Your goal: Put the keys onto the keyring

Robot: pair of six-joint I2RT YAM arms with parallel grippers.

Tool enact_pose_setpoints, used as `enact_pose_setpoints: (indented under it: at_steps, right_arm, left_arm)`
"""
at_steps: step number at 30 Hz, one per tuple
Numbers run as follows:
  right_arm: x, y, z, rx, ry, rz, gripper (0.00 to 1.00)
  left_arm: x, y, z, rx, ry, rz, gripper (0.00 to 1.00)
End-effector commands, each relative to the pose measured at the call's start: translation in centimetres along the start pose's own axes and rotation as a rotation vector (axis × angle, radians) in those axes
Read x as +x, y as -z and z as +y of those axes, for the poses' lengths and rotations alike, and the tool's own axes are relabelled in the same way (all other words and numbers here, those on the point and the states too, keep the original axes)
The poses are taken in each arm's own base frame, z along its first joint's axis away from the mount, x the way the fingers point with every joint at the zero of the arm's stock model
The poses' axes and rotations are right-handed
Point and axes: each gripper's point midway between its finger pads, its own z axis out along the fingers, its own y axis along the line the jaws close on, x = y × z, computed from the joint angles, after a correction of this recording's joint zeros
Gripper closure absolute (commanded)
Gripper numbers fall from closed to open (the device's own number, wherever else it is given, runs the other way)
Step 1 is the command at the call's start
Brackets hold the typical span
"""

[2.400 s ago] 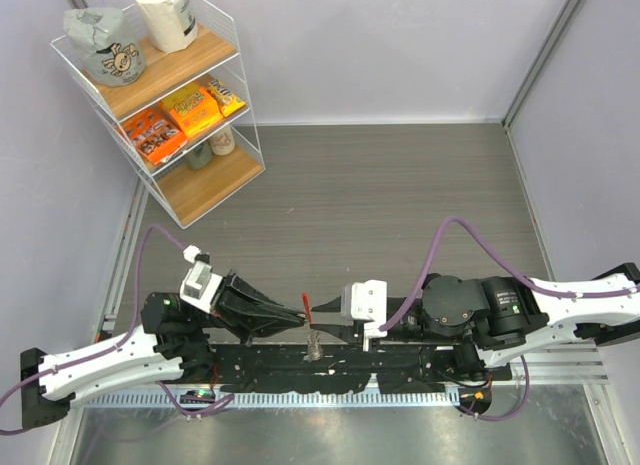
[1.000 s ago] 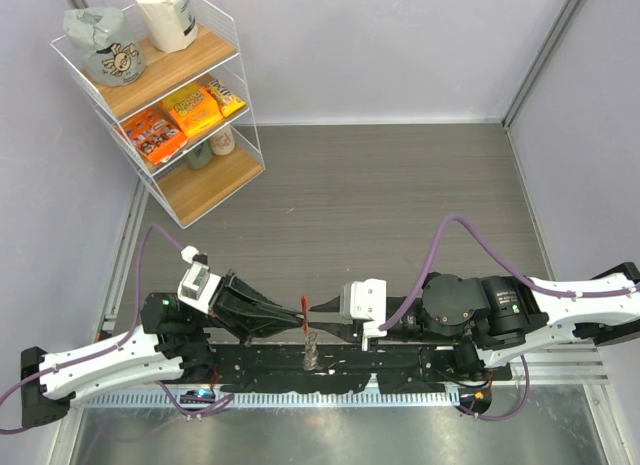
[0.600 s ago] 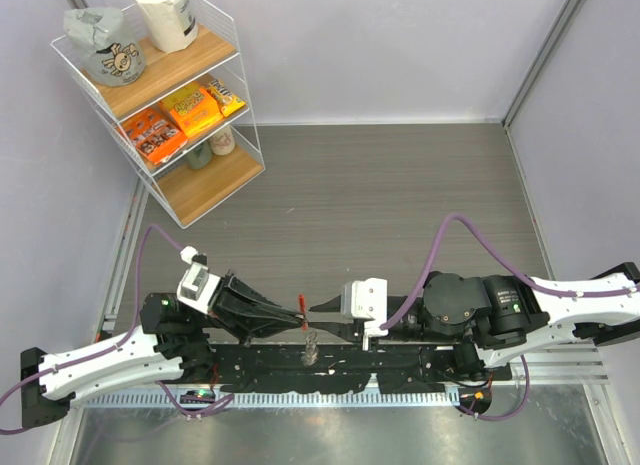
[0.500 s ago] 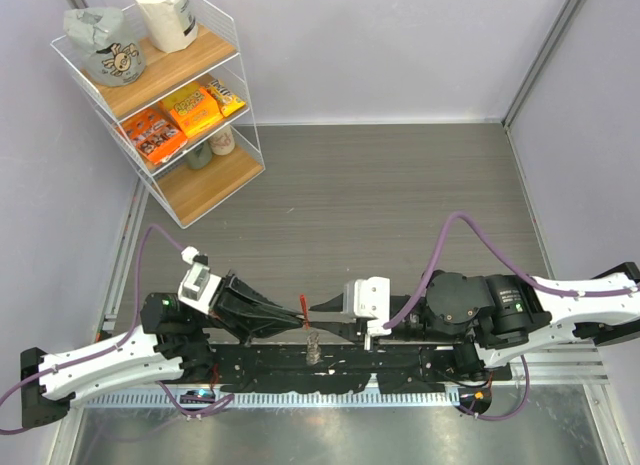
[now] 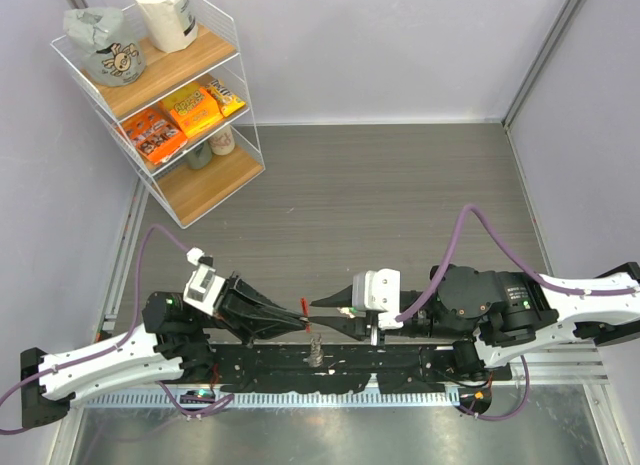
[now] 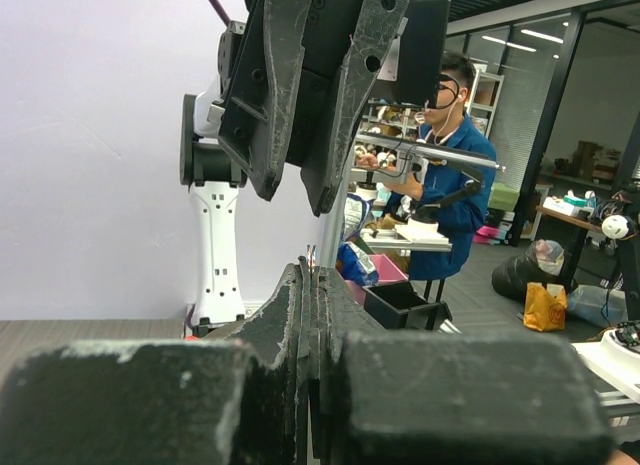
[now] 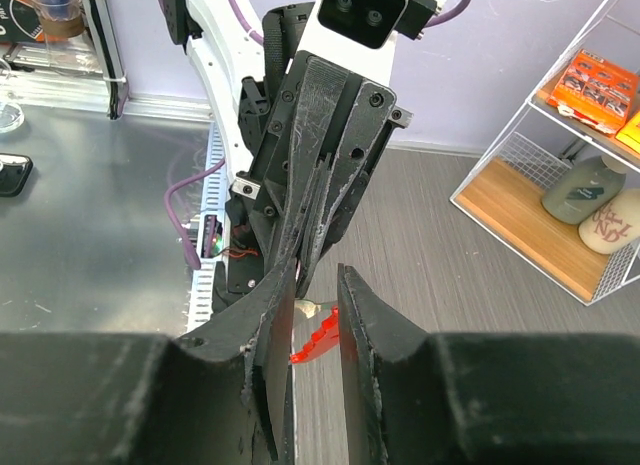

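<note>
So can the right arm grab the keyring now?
Probably yes. The red part of the keyring shows right at the right arm's parted jaws, with nothing between; the left arm's shut jaws seem to hold it.

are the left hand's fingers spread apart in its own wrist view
No, the left hand is shut, its fingers pressed together right up to the tips.
</note>
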Motion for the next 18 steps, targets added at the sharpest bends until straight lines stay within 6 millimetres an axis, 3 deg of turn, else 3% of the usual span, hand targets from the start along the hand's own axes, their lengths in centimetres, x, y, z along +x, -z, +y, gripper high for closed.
enact_pose_setpoints:
  at_steps: [1, 18]
  right_arm:
    - [-1.9, 0.0, -0.4, 0.018, -0.026, -0.051, 0.70]
    - [0.4, -0.5, 0.1, 0.022, -0.054, 0.041, 0.70]
  left_arm:
    - [-1.9, -0.3, -1.0, 0.036, -0.041, -0.047, 1.00]
    - [-2.0, -0.3, -0.6, 0.005, -0.053, -0.034, 1.00]
